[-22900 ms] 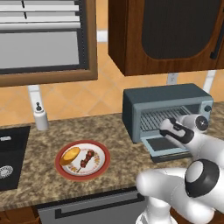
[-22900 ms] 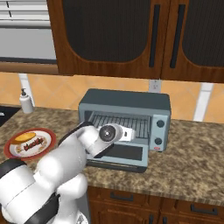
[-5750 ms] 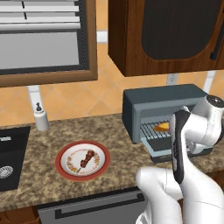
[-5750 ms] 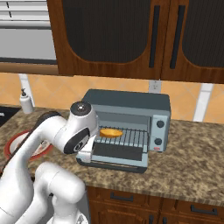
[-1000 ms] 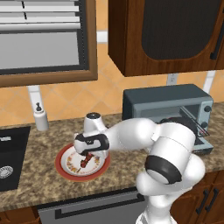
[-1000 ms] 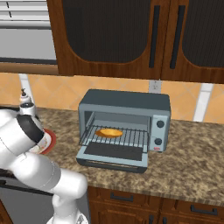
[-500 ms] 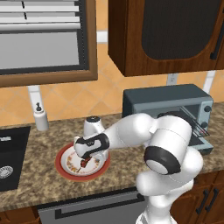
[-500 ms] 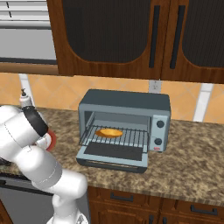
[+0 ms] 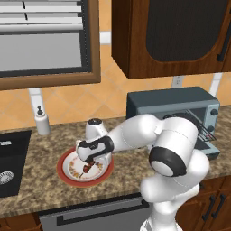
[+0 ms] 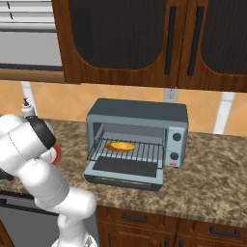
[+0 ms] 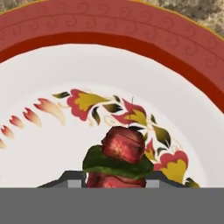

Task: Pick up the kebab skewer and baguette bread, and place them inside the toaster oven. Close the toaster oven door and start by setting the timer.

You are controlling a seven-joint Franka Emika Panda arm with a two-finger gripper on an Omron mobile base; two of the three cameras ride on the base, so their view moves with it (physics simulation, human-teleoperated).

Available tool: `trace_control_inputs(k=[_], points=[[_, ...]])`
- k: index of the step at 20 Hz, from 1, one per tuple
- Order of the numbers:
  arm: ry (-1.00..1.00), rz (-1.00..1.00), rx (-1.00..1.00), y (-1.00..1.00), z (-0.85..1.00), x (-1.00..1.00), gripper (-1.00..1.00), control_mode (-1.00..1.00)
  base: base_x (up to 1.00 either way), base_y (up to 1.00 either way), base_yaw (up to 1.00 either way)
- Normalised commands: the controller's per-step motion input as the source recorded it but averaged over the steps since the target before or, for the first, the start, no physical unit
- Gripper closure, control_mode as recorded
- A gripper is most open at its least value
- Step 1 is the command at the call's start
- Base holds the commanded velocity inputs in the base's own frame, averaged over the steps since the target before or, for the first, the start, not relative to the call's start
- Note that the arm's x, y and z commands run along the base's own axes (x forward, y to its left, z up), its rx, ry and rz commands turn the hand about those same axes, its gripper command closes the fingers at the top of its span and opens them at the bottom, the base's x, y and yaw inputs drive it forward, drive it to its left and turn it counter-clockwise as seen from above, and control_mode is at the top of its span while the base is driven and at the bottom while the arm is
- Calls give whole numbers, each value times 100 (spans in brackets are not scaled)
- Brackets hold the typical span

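Granite counter (image 9: 40, 189): pincer (image 9: 88, 163) clenched on kebab skewer (image 11: 121, 158), low over plate (image 9: 67, 159).

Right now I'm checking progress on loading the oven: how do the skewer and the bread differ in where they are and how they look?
The bread lies on the rack inside the toaster oven; the skewer is on the red-rimmed plate, down at the gripper. The bread is smooth golden-orange; the skewer carries dark red chunks and a green piece. The bread lies free; the fingers are closed on the skewer. Both are small foods.
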Motion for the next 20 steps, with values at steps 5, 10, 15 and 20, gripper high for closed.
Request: trace_control_inputs(k=[5,10,15,20], points=[[0,0,0,-3,10,1,100,-100,0,0,0],[-3,0,0,-21,70,-11,100,-100,0,0,0],[-2,-2,0,-37,73,-29,100,-100,0,0,0],[-6,-10,0,-65,52,-66,100,-100,0,0,0]])
